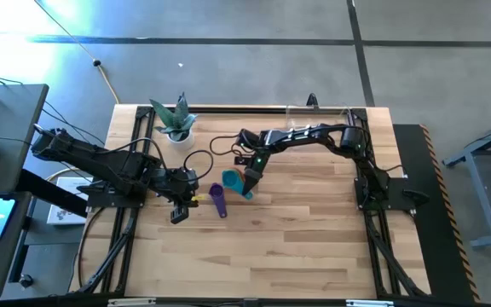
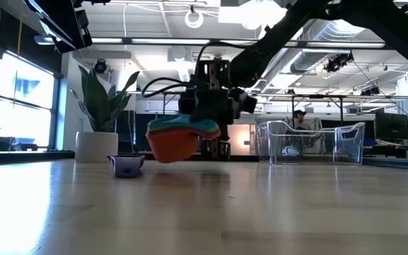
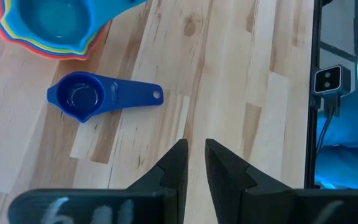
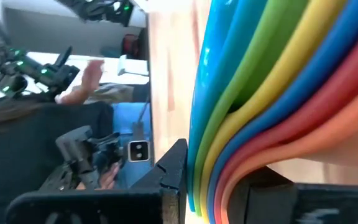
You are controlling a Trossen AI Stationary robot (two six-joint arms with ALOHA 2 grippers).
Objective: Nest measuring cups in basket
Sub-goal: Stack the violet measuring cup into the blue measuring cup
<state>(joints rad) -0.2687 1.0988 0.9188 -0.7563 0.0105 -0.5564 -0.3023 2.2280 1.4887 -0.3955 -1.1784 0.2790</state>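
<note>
Six measuring cups sit nested in a stack (image 1: 233, 181): teal innermost, then green, yellow, blue and red, with orange outermost. My right gripper (image 1: 251, 177) is shut on this stack, which shows low over the wood in the low view (image 2: 179, 138). The purple cup (image 1: 218, 201) lies alone on its base on the table, toward the table's left of the stack (image 3: 82, 98). The clear basket (image 2: 310, 142) stands at the table's far edge (image 1: 318, 113). My left gripper (image 3: 194, 152) hovers near the purple cup with a narrow gap between its fingers, touching nothing. My right gripper pinches the bundled handles of the stack (image 4: 229, 162) between its two fingers. It is rolled on its side, one finger on the teal top handle and one (image 4: 266, 186) under the orange bottom handle, lying across them. The bowls sit upright; they do not rest on the table.
A white pot with a green plant (image 1: 176, 128) stands at the far left of the table. Cables (image 1: 207, 158) lie between the pot and the stack. A person's hand (image 4: 92, 74) shows beyond the table. Bare wood spreads across the near half (image 1: 297, 247).
</note>
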